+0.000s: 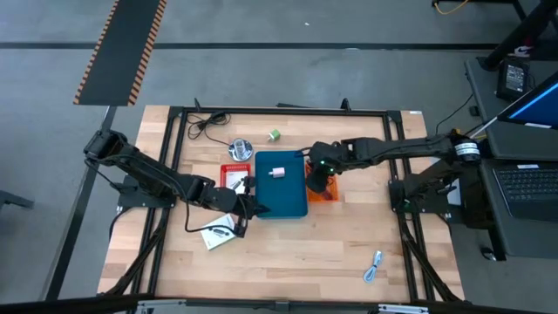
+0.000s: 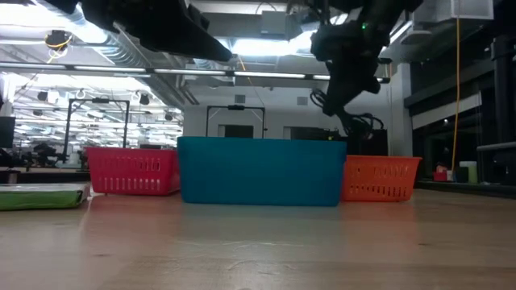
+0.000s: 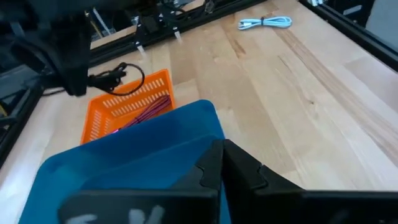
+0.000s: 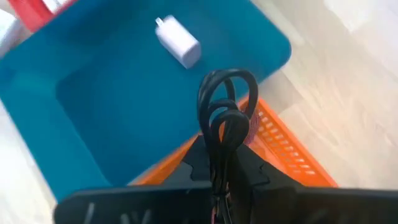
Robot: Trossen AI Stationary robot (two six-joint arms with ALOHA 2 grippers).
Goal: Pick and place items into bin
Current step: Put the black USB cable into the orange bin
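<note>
A silver round object (image 1: pixel 241 149) lies on the wood table (image 1: pixel 296 262), just beyond the red basket (image 1: pixel 228 168). A laptop (image 1: pixel 530 187) sits on a desk off the table's right side. Striped tape (image 1: pixel 94 59) marks the floor at far left.

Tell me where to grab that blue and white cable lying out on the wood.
Probably across the middle of the blue-white cable, coming straight down. It lies flat in a narrow bundle near the table's front right corner, apart from the bins, so its bunched strands fit between the fingers there.
</note>
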